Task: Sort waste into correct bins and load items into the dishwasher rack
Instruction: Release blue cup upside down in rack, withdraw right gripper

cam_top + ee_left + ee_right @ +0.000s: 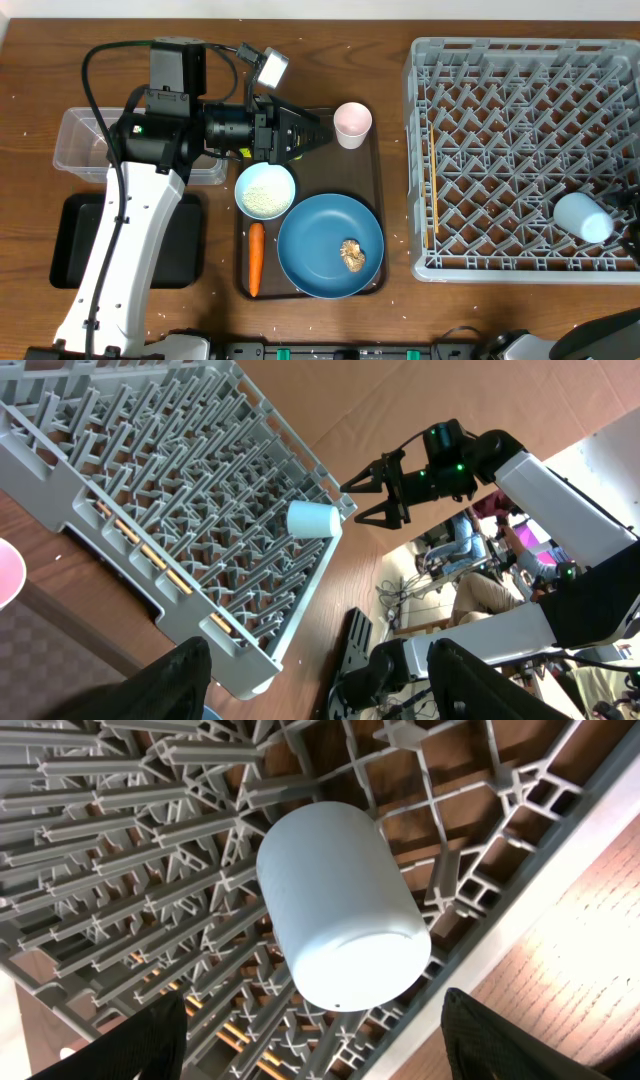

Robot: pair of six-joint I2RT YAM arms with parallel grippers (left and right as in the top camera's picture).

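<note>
The grey dishwasher rack [520,160] fills the right side. A light-blue cup [583,216] lies on its side among the pegs near the rack's front right corner. My right gripper [320,1055] stands open just to the right of the cup [345,910], touching nothing. My left gripper [305,136] hangs open and empty over the brown serving tray [378,200], pointing at the pale-pink cup [352,124]. On that tray are a white bowl of rice [265,190], an orange carrot [255,258] and a blue plate [320,235] holding a brown food lump [352,256].
A clear plastic tub [80,140] and a black tray [70,240] sit at the far left, partly under my left arm. In the left wrist view the rack [150,490], the cup [313,520] and the right gripper [352,503] show across the table.
</note>
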